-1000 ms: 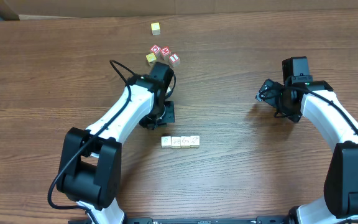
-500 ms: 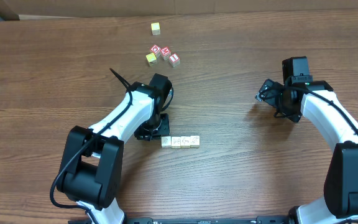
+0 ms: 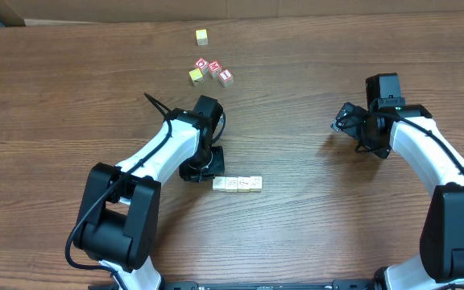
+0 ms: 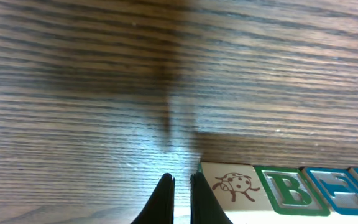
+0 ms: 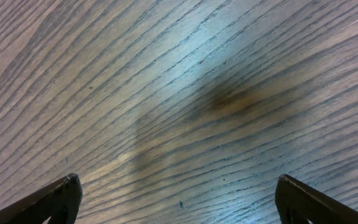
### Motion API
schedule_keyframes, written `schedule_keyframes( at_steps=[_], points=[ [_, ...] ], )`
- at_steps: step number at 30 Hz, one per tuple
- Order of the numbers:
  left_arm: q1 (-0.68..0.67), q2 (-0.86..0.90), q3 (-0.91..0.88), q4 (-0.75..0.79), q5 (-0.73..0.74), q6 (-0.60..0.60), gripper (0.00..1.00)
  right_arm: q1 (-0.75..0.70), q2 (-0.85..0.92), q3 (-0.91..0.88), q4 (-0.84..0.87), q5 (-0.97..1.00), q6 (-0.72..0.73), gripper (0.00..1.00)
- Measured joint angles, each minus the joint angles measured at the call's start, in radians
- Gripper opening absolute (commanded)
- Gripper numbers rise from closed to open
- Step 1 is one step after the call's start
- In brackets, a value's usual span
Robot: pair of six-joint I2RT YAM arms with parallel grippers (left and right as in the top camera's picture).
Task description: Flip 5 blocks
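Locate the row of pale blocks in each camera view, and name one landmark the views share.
Overhead: row of blocks low centre, just right of the left gripper.
Left wrist: bottom right corner, ladybird face nearest the shut jaws.
Right wrist: not in it.
Shared landmark: the left gripper at the row's end.
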Motion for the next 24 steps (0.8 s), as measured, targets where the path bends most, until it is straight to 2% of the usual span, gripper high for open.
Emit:
schedule_keyframes(
  at_steps=[12,24],
  points=[
    [0.029,0.000,0.012,-0.066,-0.072,0.000,0.04,0.000,0.000,0.000,0.000,-0.001,0.000,1.00],
    [0.277,-0.031,0.083,-0.096,-0.092,0.015,0.04,0.000,0.000,0.000,0.001,0.000,0.000,1.00]
  ],
)
